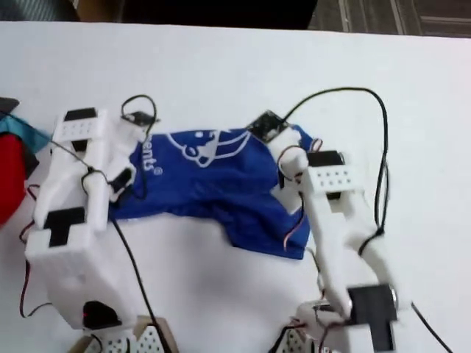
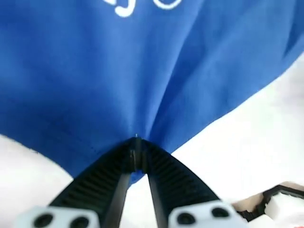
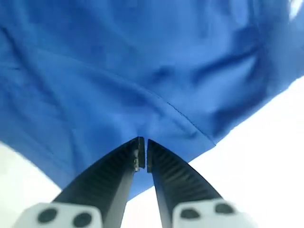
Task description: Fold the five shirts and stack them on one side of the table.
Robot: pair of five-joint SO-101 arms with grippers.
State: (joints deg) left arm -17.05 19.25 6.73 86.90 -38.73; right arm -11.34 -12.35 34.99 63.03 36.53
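Shirt [image 1: 213, 187] edge between jaws, both wrist views

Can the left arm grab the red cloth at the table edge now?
Probably not yet: the left gripper is shut on the blue shirt, though the red cloth lies nearby.

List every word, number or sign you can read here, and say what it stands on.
White lettering on the blue shirt: partly hidden by an arm, the visible end reads "ents®".
White logo beside it: a drawing, no legible words.
No other text.
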